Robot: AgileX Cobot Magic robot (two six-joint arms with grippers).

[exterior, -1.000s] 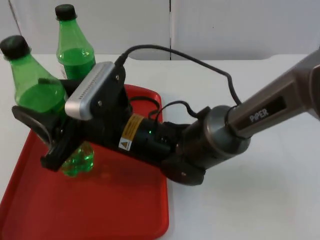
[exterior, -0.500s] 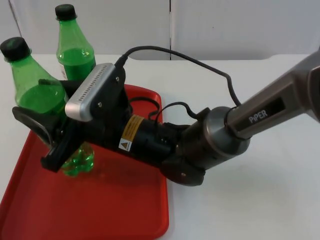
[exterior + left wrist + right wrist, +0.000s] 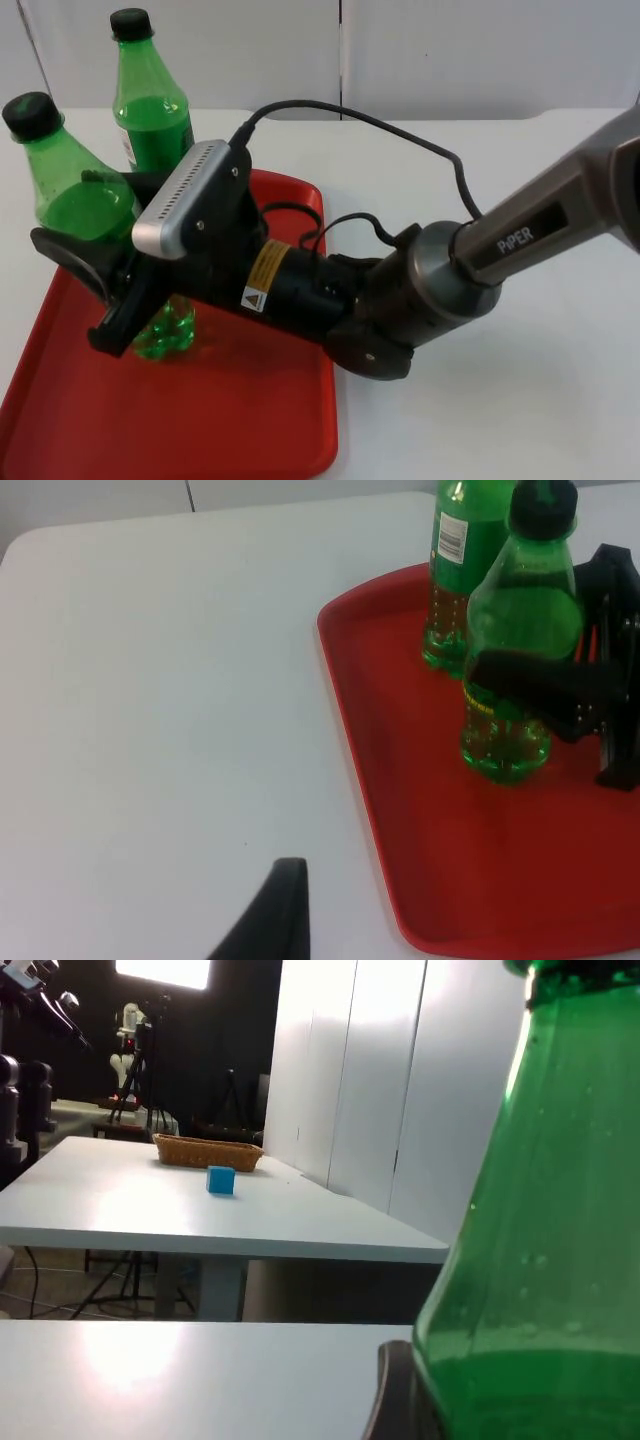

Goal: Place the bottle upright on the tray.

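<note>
Second green bottle (image 3: pixel 150 95) stands upright at the red tray's (image 3: pixel 220 410) far left corner, just behind the work. Right gripper (image 3: pixel 95 290) pinches the held bottle (image 3: pixel 65 180): translucent green plastic, black cap, base on the tray, leaning slightly. Gripper hides its middle. Left gripper (image 3: pixel 275 915) over bare white table (image 3: pixel 150 680), fingers' state unreadable.

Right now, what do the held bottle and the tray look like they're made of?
Held bottle, in the right hand: looks like clear green plastic, glossy, since liquid shows through it; black cap, likely plastic. Tray: probably moulded red plastic with a smooth, slightly shiny surface and a raised, rounded rim.
</note>
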